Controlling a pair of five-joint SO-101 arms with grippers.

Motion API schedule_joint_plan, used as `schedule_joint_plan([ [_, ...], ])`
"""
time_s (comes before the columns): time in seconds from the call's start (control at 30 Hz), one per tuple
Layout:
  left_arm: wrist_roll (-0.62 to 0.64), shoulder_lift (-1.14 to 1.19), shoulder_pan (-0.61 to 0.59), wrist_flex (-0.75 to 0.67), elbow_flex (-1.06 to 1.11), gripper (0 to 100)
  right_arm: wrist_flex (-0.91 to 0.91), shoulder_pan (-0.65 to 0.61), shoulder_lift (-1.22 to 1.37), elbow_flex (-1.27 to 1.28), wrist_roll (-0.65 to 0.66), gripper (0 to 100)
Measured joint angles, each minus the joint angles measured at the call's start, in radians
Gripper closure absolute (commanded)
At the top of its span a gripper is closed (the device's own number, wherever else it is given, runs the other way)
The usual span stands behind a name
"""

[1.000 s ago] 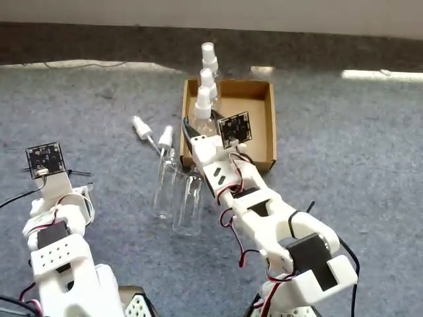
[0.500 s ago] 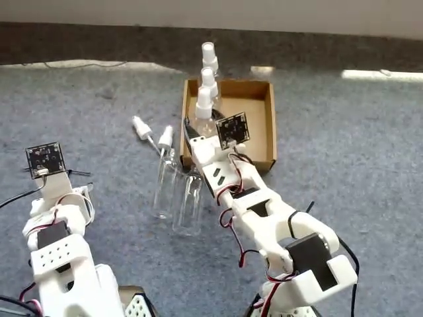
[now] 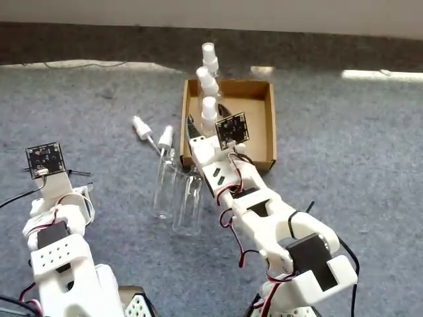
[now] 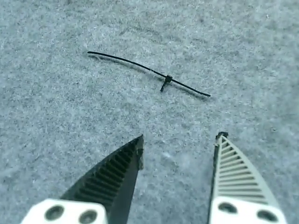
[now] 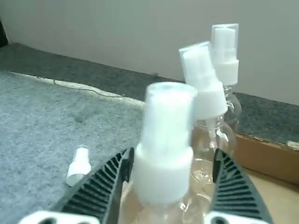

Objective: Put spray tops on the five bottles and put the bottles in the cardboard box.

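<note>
**Q:** What is the setting?

**A:** Grey carpet [image 3: 344, 132] runs back to a pale wall [image 3: 264, 13]. Two white robot arms reach in from the near edge. An open cardboard box [image 3: 271, 119] sits just past the middle.

**Q:** How far along is the job?

**A:** Past halfway, I would judge. Three capped bottles [image 3: 206, 82] stand in a row along one side of the box, each with a white spray top on. Two uncapped bottles [image 3: 188, 198] stand together on the carpet just outside the box, beside the right arm. One loose spray top [image 3: 141, 127] lies on the carpet beyond them. A second spray top [image 3: 165, 137] sits at the mouth of the farther uncapped bottle, and I cannot tell whether it is seated. Those two bottles have yet to be topped and boxed.

**Q:** What is the right gripper doing?

**A:** The right gripper [image 5: 174, 151] is at the nearest bottle [image 5: 163, 140] of the row, with its dark jaws spread to either side of the neck. A sliver of gap shows on one side, so it seems to straddle the bottle rather than squeeze it. The bottle's base is hidden, so I cannot say whether it rests on the box floor.

**Q:** And the left?

**A:** The left gripper [image 4: 180, 137] hangs over bare carpet, well apart from the bottles. Its jaws are wide apart and hold nothing. A thin black cable tie [image 4: 166, 80] lies ahead of it.
</note>
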Motion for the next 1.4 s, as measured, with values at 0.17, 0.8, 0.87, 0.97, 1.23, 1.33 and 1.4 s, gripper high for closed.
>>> schedule_joint_plan([
  [0.17,0.0,0.0,0.0,0.0,0.0,78,0.0,0.0,0.0,0.0,0.0,78.1],
  [0.8,0.0,0.0,0.0,0.0,0.0,78,0.002,0.0,-0.103,0.0,0.0,78.1],
  [0.87,0.0,0.0,0.0,0.0,0.0,78,0.028,0.0,-0.147,0.0,0.0,78.1],
  [0.97,0.0,0.0,0.0,0.0,0.0,78,0.11,0.0,-0.206,0.0,0.0,78.1],
  [1.23,0.0,0.0,0.0,0.0,0.0,78,0.308,-0.015,-0.397,-0.015,0.0,78.1],
  [1.33,0.0,0.0,0.0,0.0,0.0,78,0.491,-0.031,-0.496,-0.101,0.0,78.1],
  [1.4,0.0,0.0,0.0,0.0,0.0,78,0.671,-0.06,-0.545,-0.193,0.0,78.1],
])
